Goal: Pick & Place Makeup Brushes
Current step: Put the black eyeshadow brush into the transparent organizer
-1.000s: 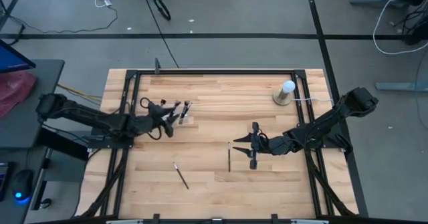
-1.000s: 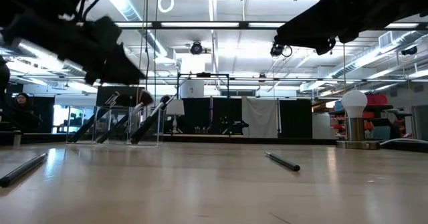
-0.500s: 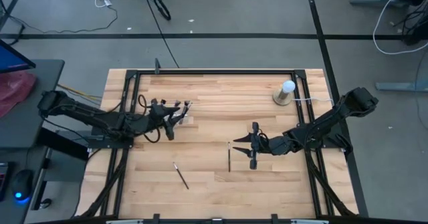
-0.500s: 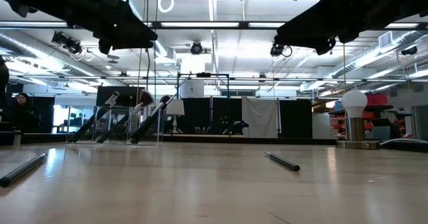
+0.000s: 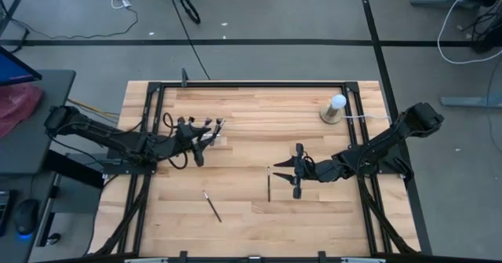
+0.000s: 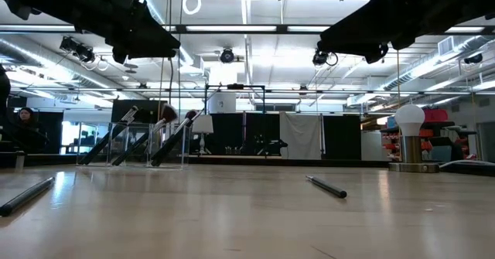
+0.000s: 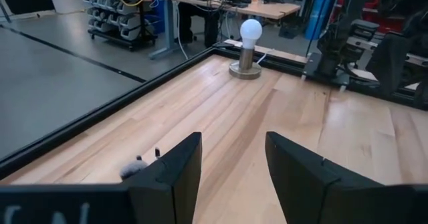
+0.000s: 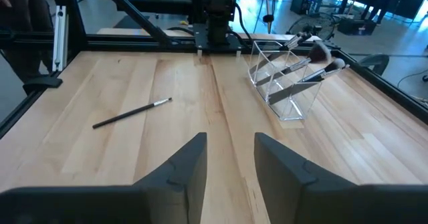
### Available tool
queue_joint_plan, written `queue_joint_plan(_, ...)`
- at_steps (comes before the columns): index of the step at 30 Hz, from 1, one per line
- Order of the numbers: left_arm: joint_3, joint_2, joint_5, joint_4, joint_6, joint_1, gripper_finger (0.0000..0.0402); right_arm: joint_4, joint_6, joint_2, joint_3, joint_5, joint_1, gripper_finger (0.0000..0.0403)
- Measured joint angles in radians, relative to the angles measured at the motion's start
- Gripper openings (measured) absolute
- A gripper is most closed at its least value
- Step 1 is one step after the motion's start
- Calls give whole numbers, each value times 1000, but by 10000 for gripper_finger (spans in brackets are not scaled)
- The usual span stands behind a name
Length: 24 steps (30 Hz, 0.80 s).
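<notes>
the wooden bench [image 5: 251, 216] fills most of the high view, edged by a black frame [image 5: 251, 83]. the left arm [image 5: 102, 141] reaches in from the bench's left side, and its left pincer [image 5: 198, 140] hangs above the bench just beside the clear holder [image 8: 284, 83]; in its wrist view its 2 dark fingers [image 7: 177, 174] stand apart with nothing between them, only bare wood in the gap. the right arm [image 5: 376, 153] comes in from the right side, and the right pincer [image 5: 296, 171] hovers near the middle of the bench, its fingers [image 8: 184, 167] parted with a gap and holding nothing. a white ball lamp on a round base [image 5: 334, 109] stands near the far right corner, well apart from both pincers. the clear holder sits on the left part of the bench toward the far edge, and several makeup brushes [image 8: 314, 58] lean tilted inside it, their tufts up. 2 more brushes lie flat on the wood: 1 loose brush [image 5: 268, 186] lies just beside the right pincer, on its left, running toward the near edge, and another loose brush [image 5: 212, 206] lies slanted closer to the near edge, between the 2 arms and apart from both. in the low view a dark brush handle [image 6: 326, 186] lies on the wood right of centre, and another [image 6: 27, 195] lies at the left edge.
</notes>
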Motion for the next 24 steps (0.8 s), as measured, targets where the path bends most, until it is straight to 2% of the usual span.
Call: queue_joint_plan(24, 0, 0, 2, 2, -18, 0, 172, 0, 1, 0, 0, 0, 0, 125)
